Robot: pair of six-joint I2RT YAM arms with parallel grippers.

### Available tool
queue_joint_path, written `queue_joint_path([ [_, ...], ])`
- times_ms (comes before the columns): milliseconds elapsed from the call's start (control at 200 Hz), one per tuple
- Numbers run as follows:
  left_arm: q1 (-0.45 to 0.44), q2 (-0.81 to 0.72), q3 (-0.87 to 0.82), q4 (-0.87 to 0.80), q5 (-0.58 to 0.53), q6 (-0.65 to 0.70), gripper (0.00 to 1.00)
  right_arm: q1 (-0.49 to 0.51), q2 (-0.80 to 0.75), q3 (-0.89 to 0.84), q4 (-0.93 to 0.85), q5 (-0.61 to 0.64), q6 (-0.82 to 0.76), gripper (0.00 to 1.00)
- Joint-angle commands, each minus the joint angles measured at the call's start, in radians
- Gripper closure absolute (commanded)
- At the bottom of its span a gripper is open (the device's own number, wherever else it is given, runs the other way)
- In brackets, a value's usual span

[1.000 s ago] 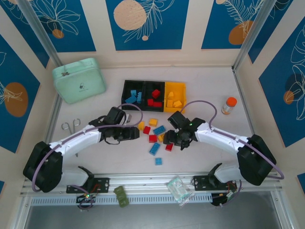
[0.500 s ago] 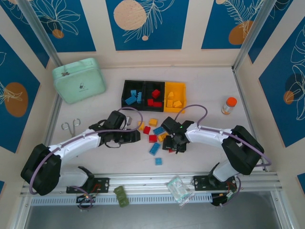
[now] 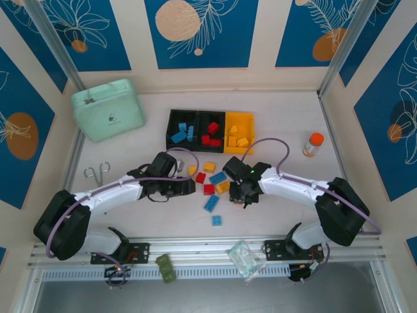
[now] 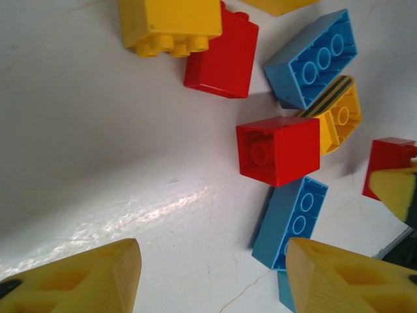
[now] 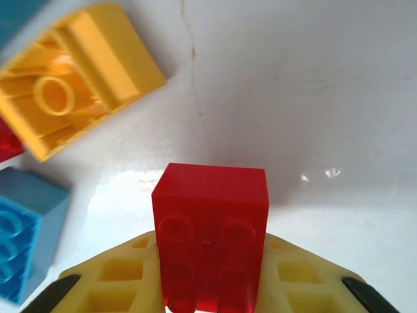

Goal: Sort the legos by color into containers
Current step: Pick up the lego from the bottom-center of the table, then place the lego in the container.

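You stand partway: the containers hold blue, red and yellow sorted apart, several legos lie loose on the counter, your right pincer pinches a red brick among them, and your left pincer hangs spread and empty.

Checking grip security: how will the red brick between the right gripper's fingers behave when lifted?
The red brick looks rigid moulded plastic, so probably won't deform. Its glossy sides might slip between the fingers. Small, so likely light.
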Motion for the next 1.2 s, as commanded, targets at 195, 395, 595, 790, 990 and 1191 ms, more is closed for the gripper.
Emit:
queue_joint_path([
  [195,-0.023,-0.033,0.001,0.111,0.008,-0.072,0.40,-0.080,-0.043,0.221,-0.071,-0.025,-0.164,0.76],
  [395,-0.022,-0.085,-0.004,0.060,-0.047,-0.080,0.40,-0.154,0.139,0.457,-0.046,-0.098,-0.275,0.76],
  [595,-0.008,-0.138,0.007,0.020,-0.092,-0.087,0.39,-0.202,0.364,0.705,-0.050,-0.159,-0.322,0.75],
  [790,0.048,-0.149,0.054,-0.010,-0.080,-0.071,0.37,-0.238,0.572,0.921,-0.079,-0.204,-0.330,0.75],
  [990,0.074,-0.111,0.098,-0.026,-0.053,-0.056,0.37,-0.265,0.757,1.134,-0.142,-0.222,-0.330,0.74],
  [1191,0.076,-0.110,0.076,-0.018,-0.050,-0.075,0.37,-0.286,0.891,1.299,-0.197,-0.227,-0.328,0.71],
])
